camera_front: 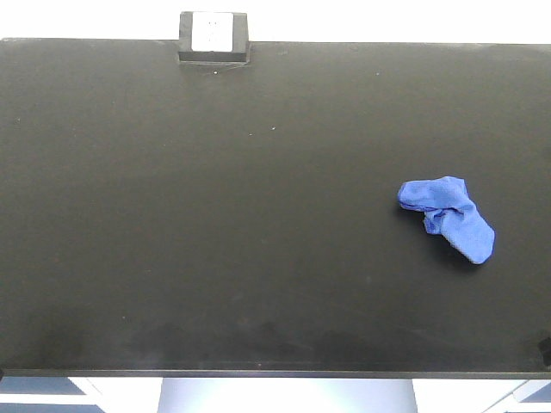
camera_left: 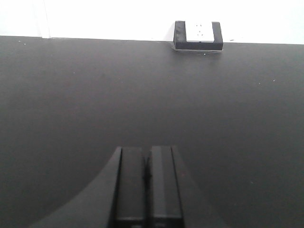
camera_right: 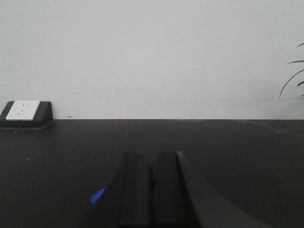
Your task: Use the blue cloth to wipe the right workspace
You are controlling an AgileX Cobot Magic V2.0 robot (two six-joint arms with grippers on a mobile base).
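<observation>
A crumpled blue cloth (camera_front: 448,217) lies on the right part of the black table (camera_front: 215,215). Just a small dark bit of my right arm shows at the lower right edge of the front view. In the right wrist view my right gripper (camera_right: 152,156) is shut and empty above the table, and a small corner of the blue cloth (camera_right: 97,196) peeks out at the left of its fingers. In the left wrist view my left gripper (camera_left: 147,151) is shut and empty above bare black table, with no cloth in sight.
A black block with a white socket plate (camera_front: 213,38) sits at the table's far edge, left of centre; it also shows in the left wrist view (camera_left: 198,34) and the right wrist view (camera_right: 23,112). Plant leaves (camera_right: 295,78) hang at the far right.
</observation>
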